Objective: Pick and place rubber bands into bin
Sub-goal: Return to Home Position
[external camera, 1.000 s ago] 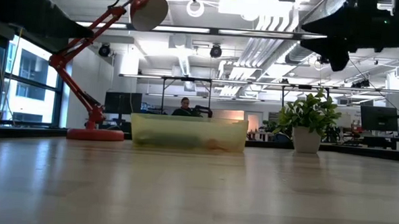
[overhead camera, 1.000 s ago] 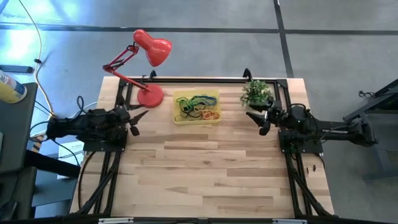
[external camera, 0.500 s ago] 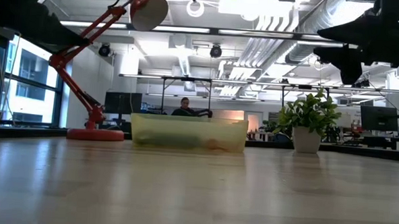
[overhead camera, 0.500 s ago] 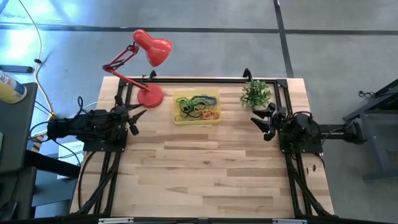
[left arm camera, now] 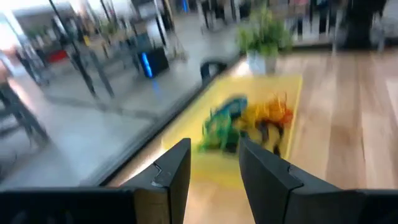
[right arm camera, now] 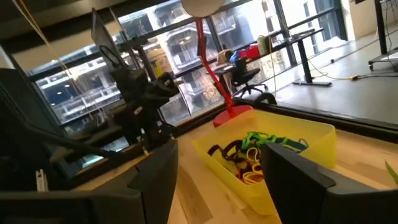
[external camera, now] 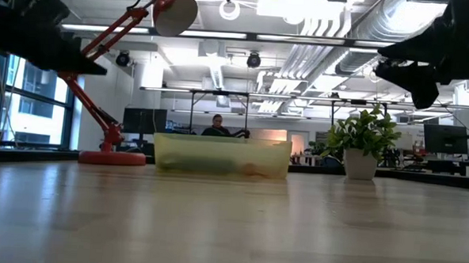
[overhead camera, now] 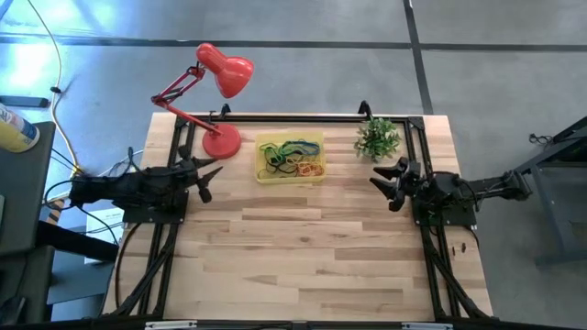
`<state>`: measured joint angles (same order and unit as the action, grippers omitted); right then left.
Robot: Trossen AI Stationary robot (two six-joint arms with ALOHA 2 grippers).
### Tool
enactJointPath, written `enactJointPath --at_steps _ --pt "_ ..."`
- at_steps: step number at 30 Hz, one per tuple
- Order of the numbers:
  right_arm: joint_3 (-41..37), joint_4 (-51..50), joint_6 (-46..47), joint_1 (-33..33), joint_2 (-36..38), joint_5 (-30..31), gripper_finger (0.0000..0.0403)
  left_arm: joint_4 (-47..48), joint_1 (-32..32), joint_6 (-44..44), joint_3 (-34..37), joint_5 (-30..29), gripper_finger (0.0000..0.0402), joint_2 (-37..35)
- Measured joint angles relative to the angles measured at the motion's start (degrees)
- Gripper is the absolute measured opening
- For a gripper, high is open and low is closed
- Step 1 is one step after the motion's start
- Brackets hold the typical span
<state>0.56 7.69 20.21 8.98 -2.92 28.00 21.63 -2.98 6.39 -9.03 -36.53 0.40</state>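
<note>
The yellow bin (overhead camera: 315,138) stands on the table near the middle of its far edge. Inside lie the rubber bands (overhead camera: 291,158), a tangle of dark, green, blue, orange and yellow loops, also visible as rubber bands (right arm camera: 255,155) in the right wrist view. No band shows on the bare wood. My left gripper (overhead camera: 207,180) hovers open near the table's left edge, left of the bin and pointing toward it, with nothing between its fingers (left arm camera: 174,168). My right gripper (overhead camera: 386,180) hovers open on the bin's right, near the right edge, also with nothing in it.
A red desk lamp stands with its base (overhead camera: 221,142) just left of the bin. A small potted plant (overhead camera: 378,137) sits on the bin's right, close behind my right gripper. A black rail (overhead camera: 293,117) runs along the far edge. Bare wood (overhead camera: 303,247) fills the near half.
My right gripper has sunk and drawn back a little toward the table's right edge, away from the plant, its arm folding in; it stays open. My left gripper has sunk somewhat and stays open. The bin and its bands have not moved.
</note>
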Motion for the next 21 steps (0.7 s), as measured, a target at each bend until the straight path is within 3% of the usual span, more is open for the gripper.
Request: enactJointPath --at_steps 5,8,14,21 --pt "-0.02 0.62 0.54 1.82 0.16 2.90 0.0216 -17.89 0.03 7.29 5.84 4.05 0.0124 0.60" --pt "-0.02 0.58 0.87 2.30 0.16 3.66 0.0217 -18.27 0.01 8.18 6.25 6.88 0.0124 0.76" --pt "-0.02 -0.26 2.25 2.35 0.14 2.63 0.0216 -24.93 0.04 9.07 8.59 18.00 0.0124 0.76" --pt "-0.04 -3.22 5.89 2.39 -0.36 -3.21 0.0216 -24.48 0.04 9.22 8.50 25.35 0.0124 2.01"
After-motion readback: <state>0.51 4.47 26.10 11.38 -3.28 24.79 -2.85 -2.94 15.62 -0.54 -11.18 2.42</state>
